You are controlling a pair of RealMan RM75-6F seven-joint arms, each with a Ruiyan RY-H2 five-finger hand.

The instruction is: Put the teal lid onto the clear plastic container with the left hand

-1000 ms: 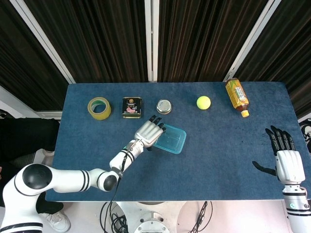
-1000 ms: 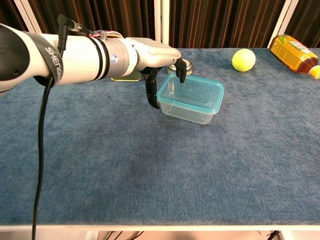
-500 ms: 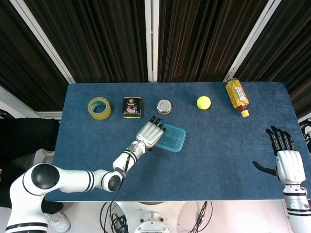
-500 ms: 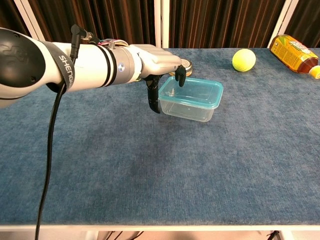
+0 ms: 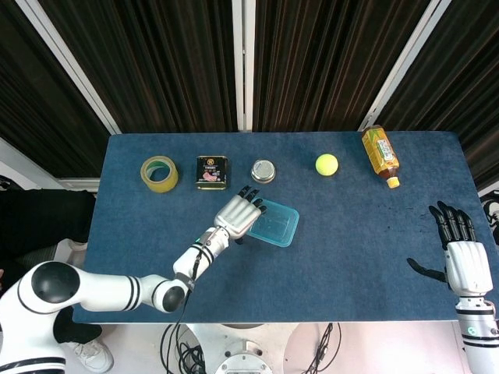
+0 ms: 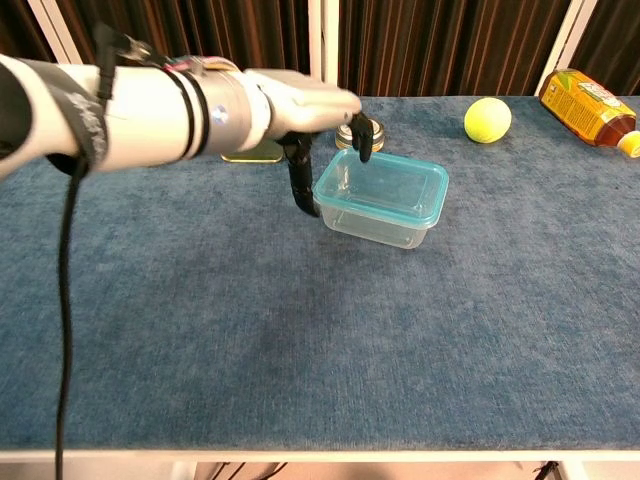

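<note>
Already the teal lid (image 6: 385,182) sits on top of the clear container (image 6: 375,222) near the middle of the surface (image 6: 300,330). The left hand (image 6: 310,110) rests its fingertips on the lid's far left corner, gripping nothing; pressing it fully shut probably remains. The right hand (image 5: 465,261) hangs spread, empty.

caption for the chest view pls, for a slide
Left hand at the corner of the teal lid sitting on the clear container.

One container (image 5: 274,224), two tins (image 5: 211,172), one ball (image 5: 327,164)
</note>
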